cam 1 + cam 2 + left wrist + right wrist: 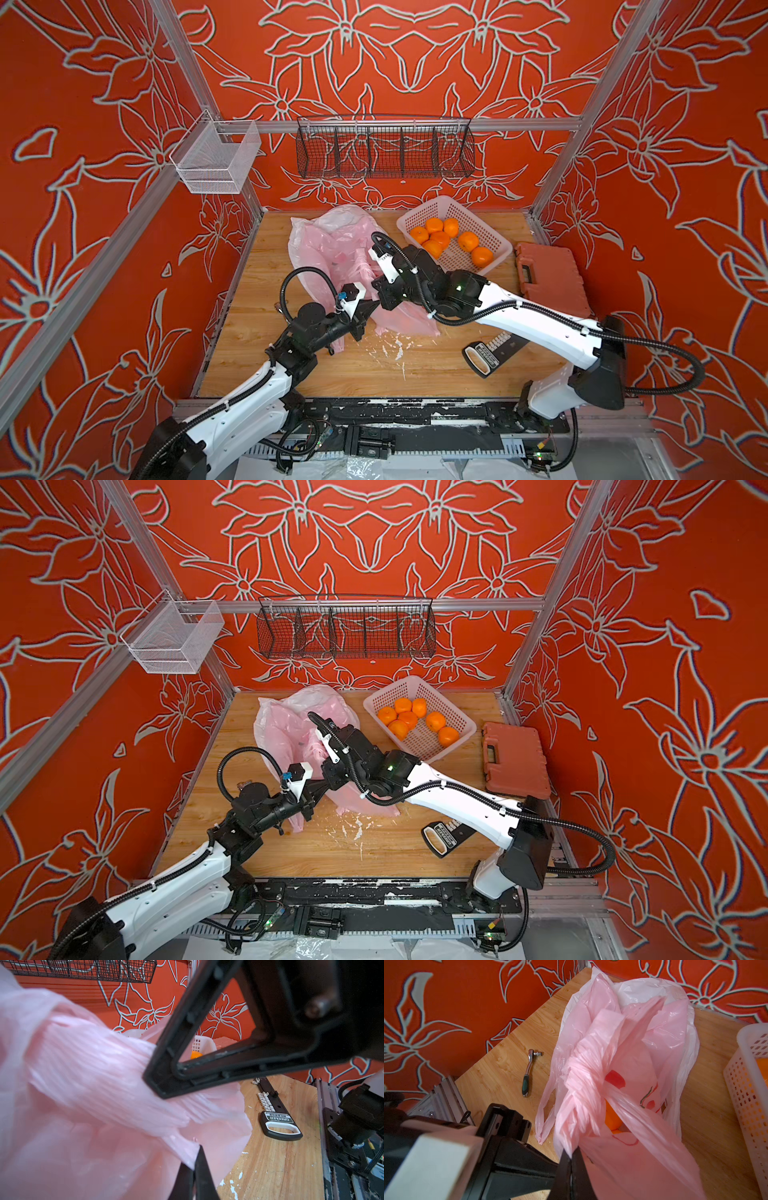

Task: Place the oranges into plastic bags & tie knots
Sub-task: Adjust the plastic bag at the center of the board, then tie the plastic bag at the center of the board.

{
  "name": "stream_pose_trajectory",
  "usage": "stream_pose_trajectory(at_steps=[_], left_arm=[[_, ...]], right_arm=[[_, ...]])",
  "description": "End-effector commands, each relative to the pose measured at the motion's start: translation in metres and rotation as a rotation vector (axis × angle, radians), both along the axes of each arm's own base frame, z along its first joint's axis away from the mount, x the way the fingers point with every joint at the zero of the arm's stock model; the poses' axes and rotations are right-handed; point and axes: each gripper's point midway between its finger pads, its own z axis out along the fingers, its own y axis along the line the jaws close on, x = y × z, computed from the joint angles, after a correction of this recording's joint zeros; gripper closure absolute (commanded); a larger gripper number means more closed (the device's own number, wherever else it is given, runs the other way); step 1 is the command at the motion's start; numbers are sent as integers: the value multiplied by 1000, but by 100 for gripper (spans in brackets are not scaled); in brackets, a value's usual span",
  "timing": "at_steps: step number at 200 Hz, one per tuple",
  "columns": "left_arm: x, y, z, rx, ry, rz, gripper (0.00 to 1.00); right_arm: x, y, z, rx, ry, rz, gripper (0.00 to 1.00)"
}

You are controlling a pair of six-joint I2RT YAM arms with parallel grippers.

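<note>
Left pincer [194, 1169] and right pincer [571, 1159] each clamp the pink bag [633, 1076] by its handle film. Risk: overpulling tears it, spilling oranges [612, 1120] short of the three-o'clock basket [455, 259].

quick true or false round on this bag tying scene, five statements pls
1. The right tool is shut on a twisted handle of the pink bag. True.
2. The left tool hangs open and empty. False: it is shut on the pink bag's plastic.
3. An orange shows inside the pink bag. True.
4. The tool case lies open. False: its lid is shut.
5. The ratchet lies on the wooden table, apart from the bag. True.
</note>
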Motion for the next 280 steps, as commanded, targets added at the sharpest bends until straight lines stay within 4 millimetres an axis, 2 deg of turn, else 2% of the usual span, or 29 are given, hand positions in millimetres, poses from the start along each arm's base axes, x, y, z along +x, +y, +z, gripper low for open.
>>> stream_pose_trajectory(at_steps=[1, 19, 30, 43, 66, 86, 106, 146, 187, 216, 234, 261, 280], left_arm=[[-1, 1, 2, -8, -13, -1, 100], [-1, 2, 1, -7, -12, 5, 100], [-1, 2, 1, -6, -13, 5, 100], [-1, 2, 0, -6, -11, 5, 100], [0, 1, -1, -7, -8, 1, 100], [0, 1, 1, -8, -12, 0, 100], [0, 1, 2, -6, -14, 2, 100], [0, 2, 4, -4, -20, 2, 100], [-1, 2, 4, -2, -20, 3, 100], [-2, 3, 4, 0, -19, 5, 100], [-2, 3, 5, 1, -21, 5, 100], [-2, 3, 4, 2, -19, 4, 100], [-2, 3, 3, 2, -18, 6, 100]], right_arm=[[5, 8, 13, 47, 2, -24, 98], [-9, 7, 17, 52, 3, 51, 63], [-15, 2, 25, 63, -15, 73, 53], [-16, -6, 41, 98, -55, 69, 47], [0, -15, 67, 194, -101, -24, 45], [30, -25, 77, 289, -67, -239, 43], [61, -28, 70, 382, 80, -385, 34], [95, -12, 53, 508, 321, -439, 27], [105, 10, 39, 584, 476, -390, 29], [106, 21, 46, 638, 495, -346, 29], [107, 20, 52, 666, 477, -342, 28], [110, 8, 58, 683, 422, -375, 29], [105, 11, 65, 686, 424, -339, 30]])
